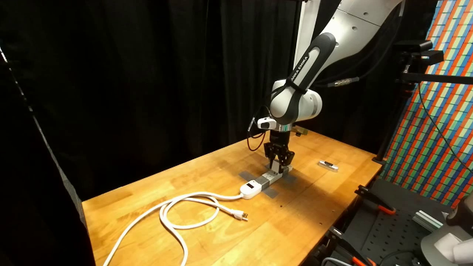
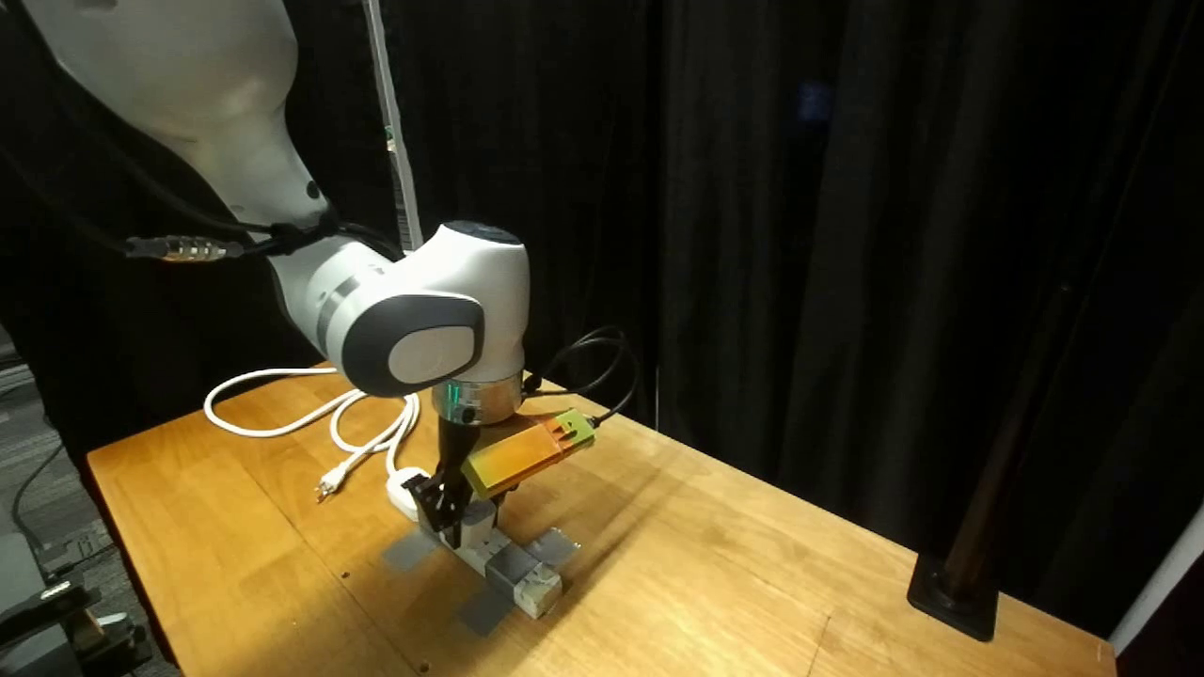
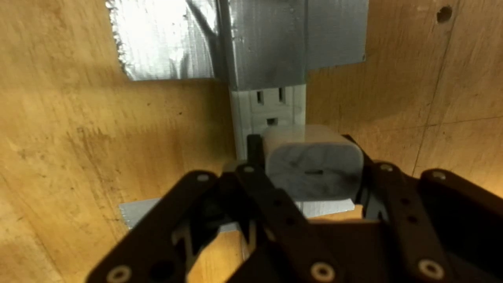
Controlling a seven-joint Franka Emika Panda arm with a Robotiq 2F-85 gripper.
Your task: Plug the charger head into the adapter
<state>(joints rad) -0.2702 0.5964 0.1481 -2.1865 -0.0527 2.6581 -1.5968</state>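
Pinching the charger [image 3: 313, 171] in the gripper [image 1: 276, 169], on or just over the adapter [image 3: 271, 109]. Might jam or bend prongs if pressed down tilted or misaligned; might slip upward under a hard push. Cannot see prongs or the outlet beneath, nor tell whether seated or merely touching; can follow only a stretch of the adapter in the wrist view.

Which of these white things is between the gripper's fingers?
The charger head, the small block: only it is in the gripper. The long adapter is taped down below it; the pronged plug lies apart.
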